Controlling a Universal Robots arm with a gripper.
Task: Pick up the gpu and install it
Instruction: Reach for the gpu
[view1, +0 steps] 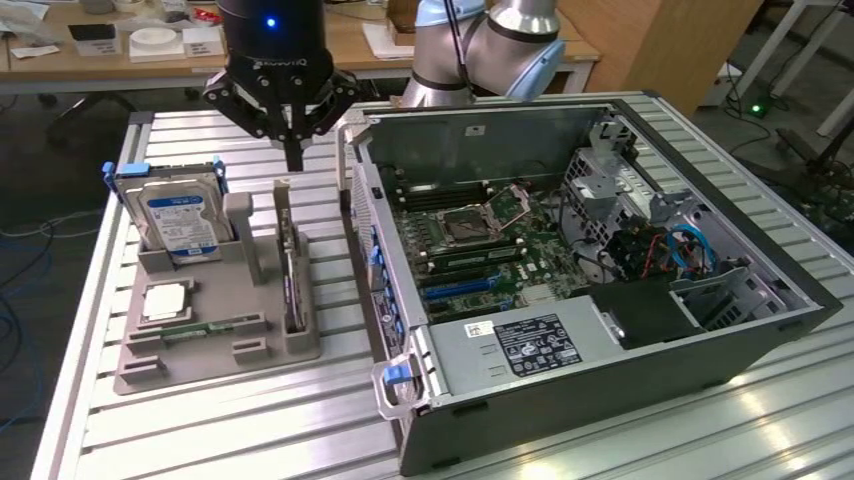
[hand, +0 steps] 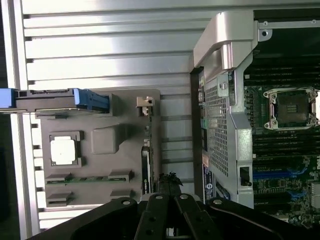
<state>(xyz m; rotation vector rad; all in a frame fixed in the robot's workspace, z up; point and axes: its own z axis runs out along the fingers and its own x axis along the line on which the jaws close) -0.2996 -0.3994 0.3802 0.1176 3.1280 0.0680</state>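
The gpu (view1: 291, 275) stands on edge in a slot of the grey holder tray (view1: 200, 345), its silvery bracket at the far end. My gripper (view1: 294, 150) hangs high above the tray's right side, near the gpu's middle, with its fingers pressed together into one point and nothing between them. In the wrist view the gpu (hand: 145, 165) appears edge-on as a thin dark strip, and my gripper (hand: 170, 184) sits to the right of it. The open computer case (view1: 400, 250) lies to the exterior view's right of the tray, with the motherboard (view1: 481, 240) exposed.
A silver hard drive with a blue label (view1: 180, 220) stands in the tray beside the gpu. A square processor (view1: 163, 300) and a narrow green memory stick (view1: 200, 328) lie in the tray too. The ribbed metal table (view1: 240, 420) carries everything. Blue slots (view1: 461, 288) show on the motherboard.
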